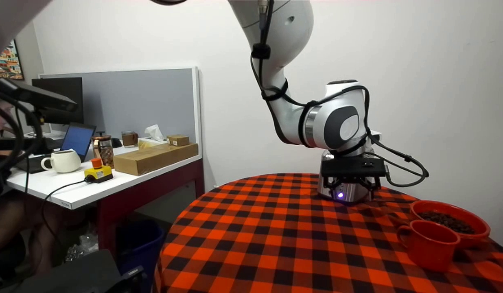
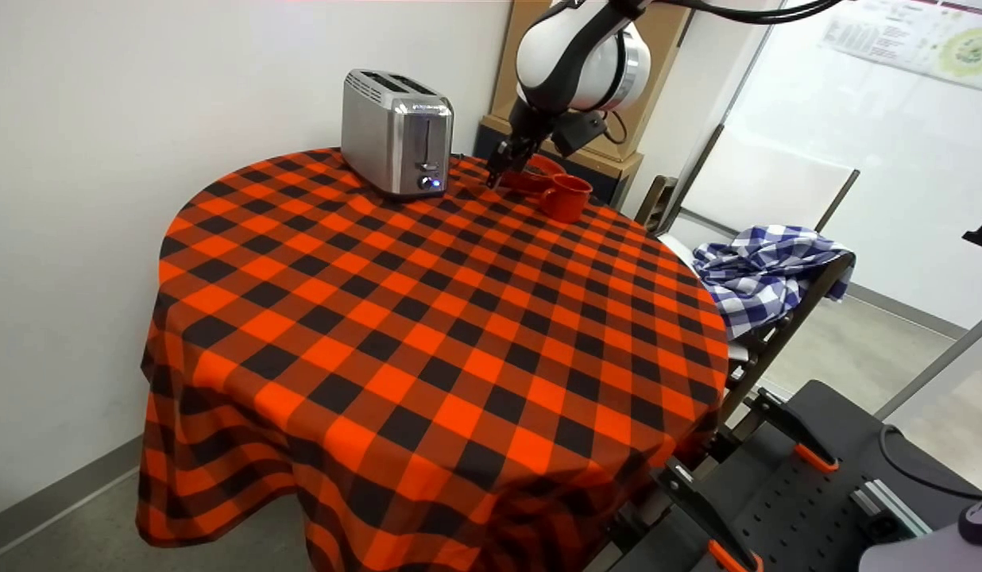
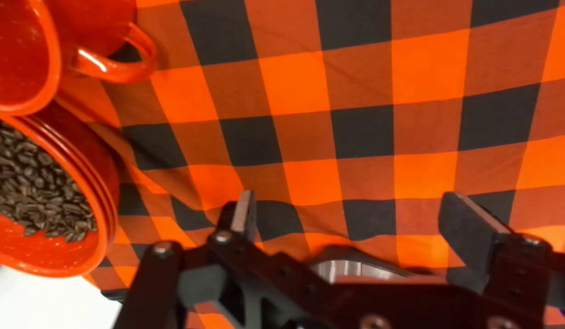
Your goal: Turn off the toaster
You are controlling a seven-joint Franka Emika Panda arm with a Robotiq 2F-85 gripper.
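Note:
The toaster [image 2: 372,135] is silver and boxy and stands on the table's far side in an exterior view. Its front has a slot with a lever, a knob and a lit bluish light [image 2: 436,183]. In an exterior view the toaster [image 1: 349,191] is largely hidden behind my gripper [image 1: 351,191], but the light still shows. My gripper [image 2: 497,171] is beside the toaster's front with a gap between them, pointing down. In the wrist view my gripper [image 3: 349,201] has its fingers wide apart with nothing between them. A strip of the toaster's lower edge [image 3: 342,269] shows behind the gripper.
A red mug [image 1: 432,246] and a red bowl [image 1: 477,226] of dark beans stand close to the gripper's side. The round table wears a red and black checked cloth [image 2: 427,318]. A wall [image 1: 235,122] rises behind the toaster. A cable hangs from the wrist.

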